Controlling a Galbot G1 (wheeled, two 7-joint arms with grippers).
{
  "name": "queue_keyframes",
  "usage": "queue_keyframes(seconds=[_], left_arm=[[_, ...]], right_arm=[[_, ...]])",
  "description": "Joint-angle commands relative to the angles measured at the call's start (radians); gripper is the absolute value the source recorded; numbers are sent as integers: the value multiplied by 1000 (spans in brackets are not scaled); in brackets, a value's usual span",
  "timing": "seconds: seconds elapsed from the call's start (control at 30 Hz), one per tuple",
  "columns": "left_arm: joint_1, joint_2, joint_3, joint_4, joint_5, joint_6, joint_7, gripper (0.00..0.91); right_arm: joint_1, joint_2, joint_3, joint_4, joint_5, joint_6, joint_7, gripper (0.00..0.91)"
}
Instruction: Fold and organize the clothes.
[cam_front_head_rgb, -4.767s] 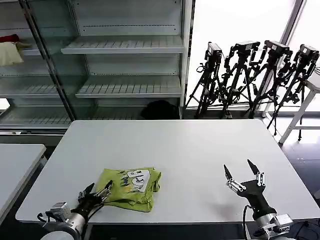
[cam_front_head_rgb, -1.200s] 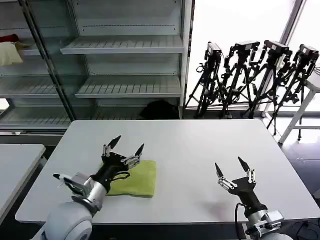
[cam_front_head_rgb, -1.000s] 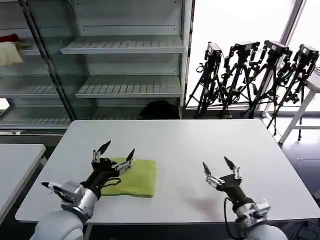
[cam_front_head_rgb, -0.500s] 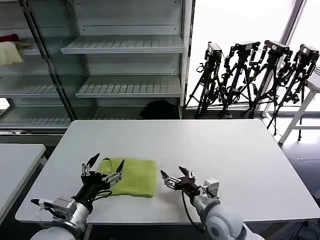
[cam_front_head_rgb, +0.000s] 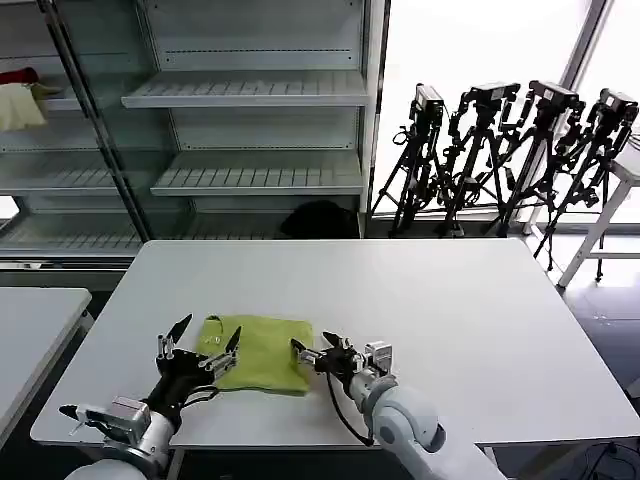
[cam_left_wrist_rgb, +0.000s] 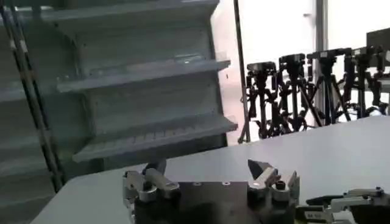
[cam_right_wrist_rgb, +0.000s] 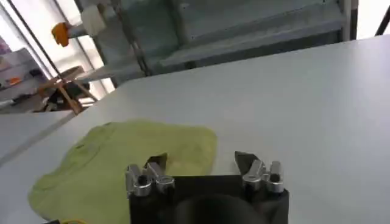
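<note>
A white table (cam_front_head_rgb: 420, 300) is seen in front of empty shelves (cam_front_head_rgb: 250, 130). The yellow-green T-shirt (cam_front_head_rgb: 262, 352) is laid folded near the table's front edge. The left gripper (cam_front_head_rgb: 198, 343) is held at the shirt's left side with its fingers spread wide. The right gripper (cam_front_head_rgb: 318, 352) is held just beside the shirt's right edge, fingers spread too.

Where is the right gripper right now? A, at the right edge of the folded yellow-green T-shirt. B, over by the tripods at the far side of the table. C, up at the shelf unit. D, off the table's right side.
A: in the head view the right gripper, fingers open, sits at the right edge of the folded yellow-green T-shirt on the white table, while the left gripper is open at the shirt's left edge.
</note>
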Motion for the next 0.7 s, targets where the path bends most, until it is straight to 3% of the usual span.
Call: queue_keyframes(seconds=[0.03,0.1,0.23,0.7], left_arm=[[13,-9,-11,4,11,0,9,907],[11,-10,-7,4,12,1,12,907],[7,-10,-2,6,15,3,18,907],[18,-10,-5,7,16,-1,22,907]], right_arm=[[44,38,-26,-69,-19,11,-3,292],[38,38,-19,-68,-19,24,-2,121],[28,32,-14,-55,-22,43,0,0],[22,18,7,-38,-30,73,-13,0]])
